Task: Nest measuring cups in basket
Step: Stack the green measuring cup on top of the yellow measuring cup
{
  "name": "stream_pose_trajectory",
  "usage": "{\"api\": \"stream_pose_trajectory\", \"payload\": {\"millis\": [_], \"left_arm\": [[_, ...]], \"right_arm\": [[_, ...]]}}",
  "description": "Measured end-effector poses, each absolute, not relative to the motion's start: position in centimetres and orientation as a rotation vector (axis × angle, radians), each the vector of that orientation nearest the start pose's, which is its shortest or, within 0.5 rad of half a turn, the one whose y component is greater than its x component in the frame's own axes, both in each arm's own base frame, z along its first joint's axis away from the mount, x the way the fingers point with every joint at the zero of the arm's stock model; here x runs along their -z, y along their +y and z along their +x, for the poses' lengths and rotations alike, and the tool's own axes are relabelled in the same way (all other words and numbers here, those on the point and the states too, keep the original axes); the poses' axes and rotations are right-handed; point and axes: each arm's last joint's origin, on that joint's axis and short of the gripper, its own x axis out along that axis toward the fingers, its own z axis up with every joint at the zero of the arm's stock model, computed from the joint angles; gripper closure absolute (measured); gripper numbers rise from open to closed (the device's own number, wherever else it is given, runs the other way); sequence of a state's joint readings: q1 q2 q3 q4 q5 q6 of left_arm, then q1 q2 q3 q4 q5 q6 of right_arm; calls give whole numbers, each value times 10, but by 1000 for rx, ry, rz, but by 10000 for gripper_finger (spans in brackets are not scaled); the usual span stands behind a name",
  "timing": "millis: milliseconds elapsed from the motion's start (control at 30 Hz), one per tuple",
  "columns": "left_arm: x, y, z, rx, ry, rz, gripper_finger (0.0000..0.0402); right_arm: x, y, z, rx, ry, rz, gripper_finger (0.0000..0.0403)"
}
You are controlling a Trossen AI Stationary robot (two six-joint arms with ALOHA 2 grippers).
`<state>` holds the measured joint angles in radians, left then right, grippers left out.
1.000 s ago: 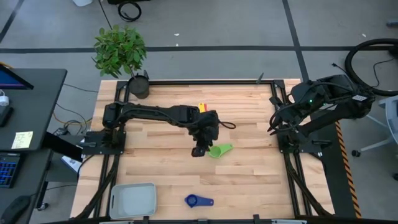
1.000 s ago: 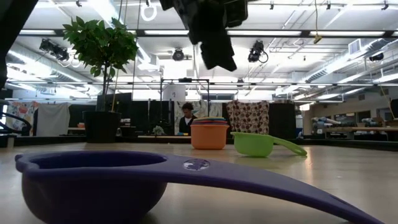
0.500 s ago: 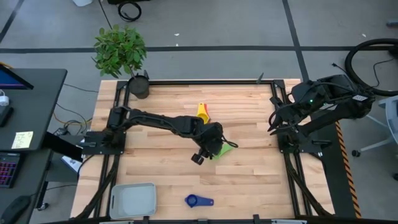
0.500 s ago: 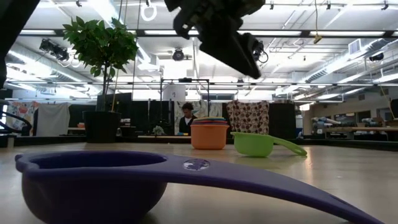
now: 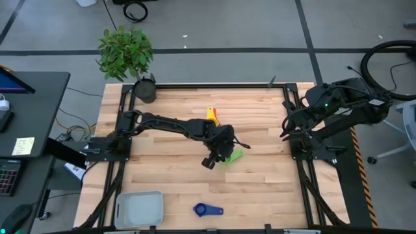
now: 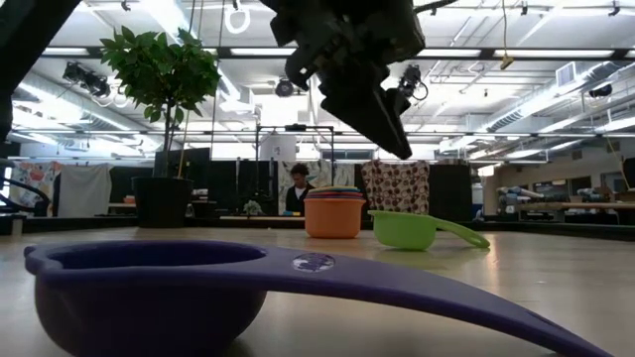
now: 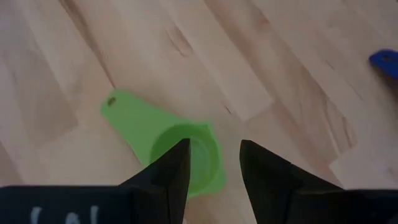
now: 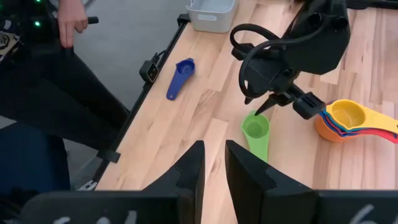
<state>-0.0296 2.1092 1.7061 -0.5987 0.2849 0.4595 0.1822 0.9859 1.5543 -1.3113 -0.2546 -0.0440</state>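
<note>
Left hand hangs over the green cup, centre of the high view, a bit right of middle. Fingers spread apart, nothing betw them; in the left wrist view the green cup sits just under/ahead of the tips, bowl rim lined up w/ the gap. In the low view the hand is above the cup, not touching as far as I can tell.

Other task things: nested stack (orange outer, yellow on top) sits toward the far side of the table, just above the left arm in the high view. Dark blue cup lies bottom centre, near the front edge. Basket lower left of the high view, holds no cups that I can see. Right hand parked at the right edge by its base, fingers a narrow gap apart, holding nothing.

Risks, as I judge them:
- Cup is light plastic, rounded wall; if the fingers close off-centre on the rim it could squirt sideways or flip.
- Coming down too far pushes the tips onto the wood or shoves the cup along instead of pinching it.
- Grabbing by the handle could let the bowl swing, making nesting awkward later.
- Basket is well apart from here; a weak pinch could drop the cup en route.

Vs a sec ago: the left arm has stretched further out and down to the right; the hand was left of the green cup w/ the cup fully exposed, now it covers part of it. Opening about the same. Cups, basket, right arm unchanged.
</note>
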Motion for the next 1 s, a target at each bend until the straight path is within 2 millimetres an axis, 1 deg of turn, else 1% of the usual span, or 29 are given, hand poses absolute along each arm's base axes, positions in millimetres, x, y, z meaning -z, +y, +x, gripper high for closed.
{"api": "stream_pose_trajectory", "payload": {"millis": [167,233,300,367,467,533,567,667,733,1000], "left_arm": [[-192,-27,459,531,944,280,258],[-188,-31,457,542,972,279,258],[-186,-34,462,538,938,295,258],[-184,-37,460,537,959,300,258],[-175,-40,463,536,963,314,258],[-168,-40,463,523,988,320,258],[-167,-40,466,511,976,329,258],[-161,-39,466,478,1009,346,258],[-158,-38,466,457,1024,364,258],[-159,-36,467,443,1019,368,258]], "right_arm": [[-441,29,115,-433,737,-15,335],[-442,29,115,-433,736,-15,335],[-442,28,114,-432,734,-15,335],[-442,28,113,-432,732,-15,335],[-442,28,112,-433,726,-15,335],[-443,28,111,-432,724,-15,335],[-443,28,111,-432,722,-15,335],[-443,27,110,-432,719,-15,335],[-443,27,109,-432,718,-15,335],[-443,27,109,-433,717,-16,335]]}}
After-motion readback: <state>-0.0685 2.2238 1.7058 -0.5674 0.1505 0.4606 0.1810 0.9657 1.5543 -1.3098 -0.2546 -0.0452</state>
